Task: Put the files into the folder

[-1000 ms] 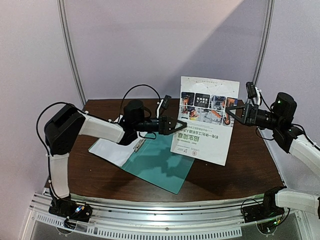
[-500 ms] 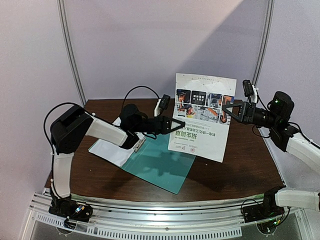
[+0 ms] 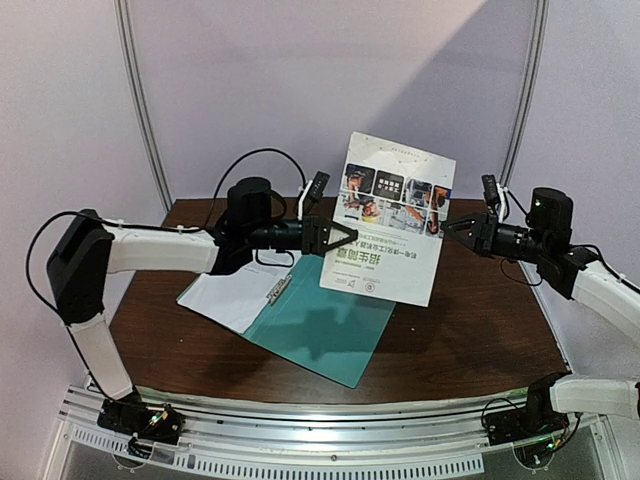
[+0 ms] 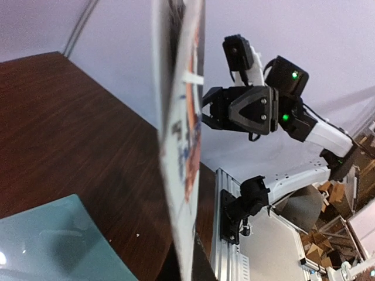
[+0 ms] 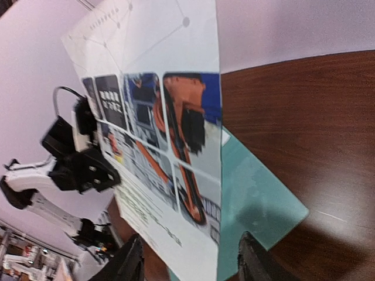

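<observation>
The colour file (image 3: 390, 215), a white sheet with photos and green lettering, hangs upright above the table. My left gripper (image 3: 343, 237) is shut on its left edge; in the left wrist view the file (image 4: 179, 146) shows edge-on. My right gripper (image 3: 452, 224) stands open at the file's right edge, its fingers (image 5: 132, 263) wide apart and not pinching the file (image 5: 158, 117). The teal folder (image 3: 325, 330) lies flat on the table below, its metal clip (image 3: 278, 288) along the left side. A plain white file (image 3: 225, 297) lies left of the clip.
The brown table (image 3: 470, 330) ends at the aluminium rail (image 3: 320, 440) in front, where both arm bases are bolted. Purple walls with grey poles (image 3: 140, 100) close the back and sides. The left arm's cable (image 3: 255, 165) loops above its wrist.
My left gripper has shut on the colour file's left edge. The right gripper has opened and let go of the right edge. The file has shifted left and a little higher.
</observation>
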`<state>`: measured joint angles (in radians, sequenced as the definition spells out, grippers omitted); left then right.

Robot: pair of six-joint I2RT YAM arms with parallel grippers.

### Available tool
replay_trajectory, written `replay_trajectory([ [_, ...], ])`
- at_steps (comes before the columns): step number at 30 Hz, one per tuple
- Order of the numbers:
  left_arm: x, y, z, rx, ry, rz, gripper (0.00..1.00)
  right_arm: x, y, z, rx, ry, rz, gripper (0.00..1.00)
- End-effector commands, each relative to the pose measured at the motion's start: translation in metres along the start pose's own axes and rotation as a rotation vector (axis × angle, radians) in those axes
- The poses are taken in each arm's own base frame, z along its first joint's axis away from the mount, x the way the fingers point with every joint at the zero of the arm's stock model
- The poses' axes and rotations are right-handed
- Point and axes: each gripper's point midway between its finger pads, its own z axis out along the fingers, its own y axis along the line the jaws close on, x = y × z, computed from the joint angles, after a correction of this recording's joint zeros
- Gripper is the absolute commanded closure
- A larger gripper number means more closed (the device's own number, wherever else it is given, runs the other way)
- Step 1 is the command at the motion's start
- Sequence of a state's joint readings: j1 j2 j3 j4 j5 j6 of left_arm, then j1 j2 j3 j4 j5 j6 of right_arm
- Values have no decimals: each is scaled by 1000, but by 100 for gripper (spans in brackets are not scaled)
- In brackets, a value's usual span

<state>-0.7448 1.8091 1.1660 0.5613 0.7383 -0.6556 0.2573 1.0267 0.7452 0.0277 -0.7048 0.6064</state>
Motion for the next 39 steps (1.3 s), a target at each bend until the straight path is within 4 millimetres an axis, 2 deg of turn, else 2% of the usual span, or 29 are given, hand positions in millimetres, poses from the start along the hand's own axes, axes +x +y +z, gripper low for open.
replay_trajectory([
  [1, 16, 32, -26, -267, 119, -15, 100, 19, -51, 1, 236, 54, 30, 42],
  [5, 28, 40, -55, -431, 184, -50, 100, 32, -67, 8, 277, 94, 64, 38],
  [7, 37, 44, -74, -502, 224, -86, 100, 37, -69, 13, 280, 109, 68, 37],
  [13, 43, 47, -128, -708, 266, -128, 100, 56, -71, 36, 295, 165, 43, 36],
  [17, 57, 46, -158, -775, 310, -202, 100, 73, -78, 54, 327, 214, 26, 36],
  [19, 66, 45, -168, -792, 331, -236, 100, 79, -88, 62, 368, 235, 18, 36],
  [28, 88, 40, -194, -828, 363, -410, 100, 108, -113, 99, 405, 335, 20, 37],
  [31, 88, 36, -193, -802, 354, -467, 100, 114, -125, 106, 431, 357, 29, 37],
  [39, 104, 35, -189, -757, 397, -602, 100, 122, -154, 128, 489, 398, 26, 38],
])
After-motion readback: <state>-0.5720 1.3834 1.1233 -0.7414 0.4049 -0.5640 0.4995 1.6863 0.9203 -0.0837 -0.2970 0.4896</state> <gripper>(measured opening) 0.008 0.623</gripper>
